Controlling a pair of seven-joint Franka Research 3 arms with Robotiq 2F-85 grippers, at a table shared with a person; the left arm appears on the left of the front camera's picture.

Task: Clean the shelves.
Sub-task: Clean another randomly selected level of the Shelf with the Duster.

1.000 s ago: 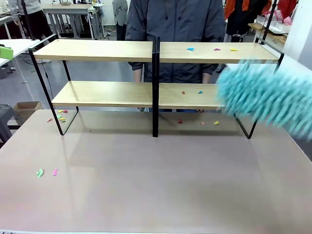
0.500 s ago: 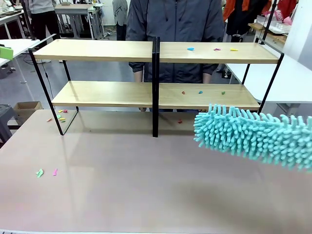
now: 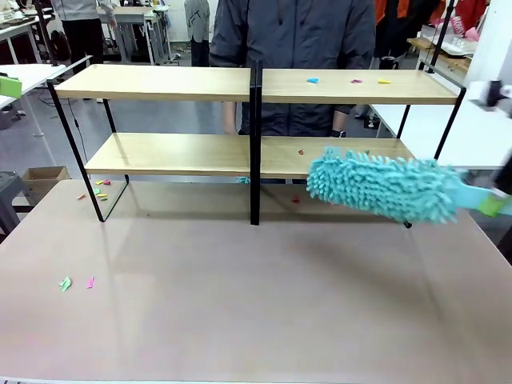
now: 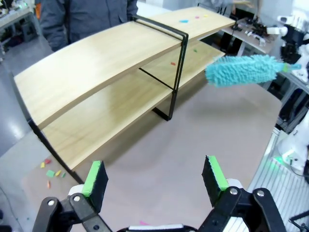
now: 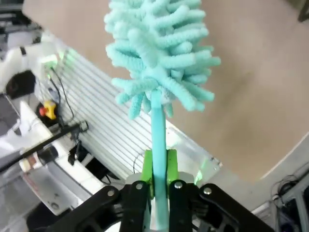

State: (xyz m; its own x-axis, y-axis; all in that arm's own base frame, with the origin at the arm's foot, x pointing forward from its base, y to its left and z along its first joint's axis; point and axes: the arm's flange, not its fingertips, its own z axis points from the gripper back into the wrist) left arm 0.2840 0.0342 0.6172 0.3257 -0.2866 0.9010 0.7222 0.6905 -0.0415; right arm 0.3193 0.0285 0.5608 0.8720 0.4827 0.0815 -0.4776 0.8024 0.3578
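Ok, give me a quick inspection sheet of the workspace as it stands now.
Surface: beige table, scraps lying on it.
Job's things: shelves upright at the table's far side; teal duster roughly level in front of the lower right board.
Clutter: paper scraps on the top right board, two on the lower right board, more on the table at left.
Hands: left hand open, empty; right hand shut on the duster's handle.
Cables: wires off the table.
Surroundings: person behind the shelves; cardboard box on the floor.
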